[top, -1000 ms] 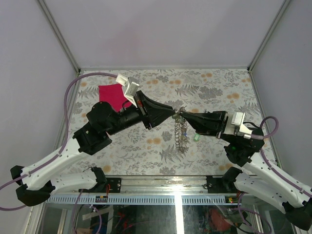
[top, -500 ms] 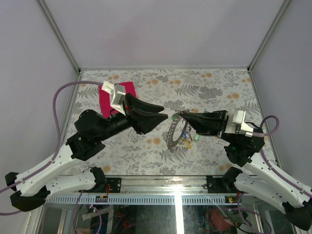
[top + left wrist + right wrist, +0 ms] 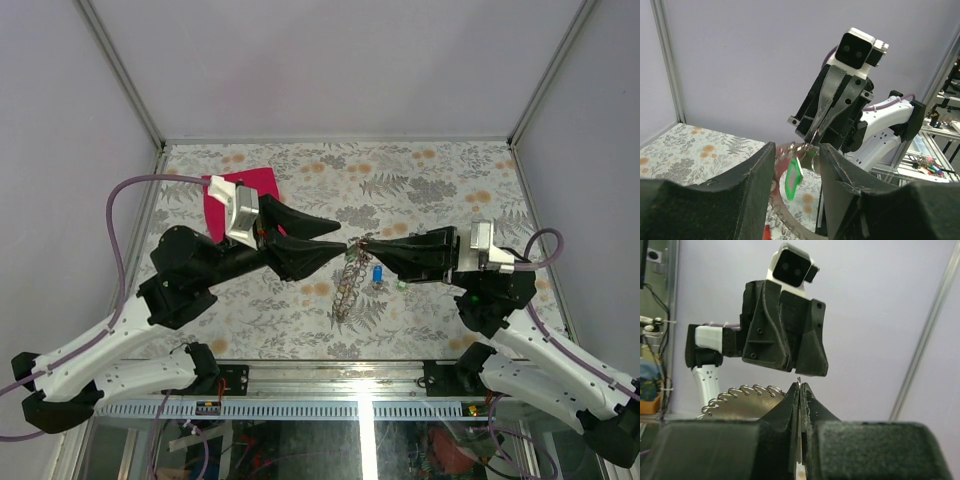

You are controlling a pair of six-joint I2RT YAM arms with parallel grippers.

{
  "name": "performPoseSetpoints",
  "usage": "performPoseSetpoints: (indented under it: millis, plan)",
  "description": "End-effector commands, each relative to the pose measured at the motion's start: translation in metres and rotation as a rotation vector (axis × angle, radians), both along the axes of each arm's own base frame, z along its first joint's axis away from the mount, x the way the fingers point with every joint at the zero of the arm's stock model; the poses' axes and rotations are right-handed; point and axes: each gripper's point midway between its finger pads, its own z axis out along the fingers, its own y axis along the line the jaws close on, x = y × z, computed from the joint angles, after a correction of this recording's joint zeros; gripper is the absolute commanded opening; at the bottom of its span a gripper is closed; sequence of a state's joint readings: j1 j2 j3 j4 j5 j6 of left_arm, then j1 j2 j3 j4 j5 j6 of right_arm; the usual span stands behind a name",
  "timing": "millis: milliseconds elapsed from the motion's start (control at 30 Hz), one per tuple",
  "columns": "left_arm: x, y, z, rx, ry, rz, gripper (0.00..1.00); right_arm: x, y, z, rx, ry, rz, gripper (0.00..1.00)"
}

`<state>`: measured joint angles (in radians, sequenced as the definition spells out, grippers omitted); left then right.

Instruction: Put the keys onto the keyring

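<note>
The keyring, a large grey ring with a coiled jagged edge, hangs above the table from my right gripper, which is shut on its top edge. In the right wrist view a thin metal sliver sits pinched in the right gripper, and the keyring shows to the left. A blue-headed key lies on the table beside the ring. My left gripper is open, its tips just left of the ring's top. Through the left gripper I see a green tag hanging, with the keyring curving below.
A magenta cloth lies at the back left, partly under the left wrist. A small green piece shows below the right gripper. The floral table has walls on three sides.
My left gripper let go at the ring, drew back left with its jaws opening, then came in again to the ring's top. The ring swung while the right gripper kept hold.
</note>
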<state>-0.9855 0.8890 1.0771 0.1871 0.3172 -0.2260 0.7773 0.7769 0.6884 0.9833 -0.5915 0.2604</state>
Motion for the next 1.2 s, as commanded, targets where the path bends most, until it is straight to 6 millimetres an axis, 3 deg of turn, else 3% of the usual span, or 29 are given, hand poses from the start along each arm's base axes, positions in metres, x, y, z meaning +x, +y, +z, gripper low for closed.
performPoseSetpoints:
  millis: [0,200,400,567,733,1167]
  plan:
    - [-0.013,0.015,0.036,-0.076,-0.155,-0.004,0.42,-0.025,-0.007,0.027,0.048,-0.086,0.081,0.0]
    - [-0.019,0.018,0.046,-0.061,-0.221,-0.014,0.42,-0.023,-0.003,0.027,0.033,-0.071,0.094,0.0]
    - [-0.02,0.008,0.037,0.002,-0.226,-0.05,0.4,-0.023,-0.002,0.033,0.033,-0.055,0.111,0.0]
    - [-0.02,0.001,0.031,0.027,-0.221,-0.078,0.29,-0.023,-0.001,0.035,0.034,-0.046,0.12,0.0]
    - [-0.023,-0.007,0.022,0.067,-0.22,-0.123,0.26,-0.023,-0.001,0.036,0.036,-0.044,0.123,0.0]
    - [-0.025,-0.004,0.015,0.085,-0.218,-0.123,0.16,-0.025,-0.003,0.037,0.039,-0.05,0.119,0.0]
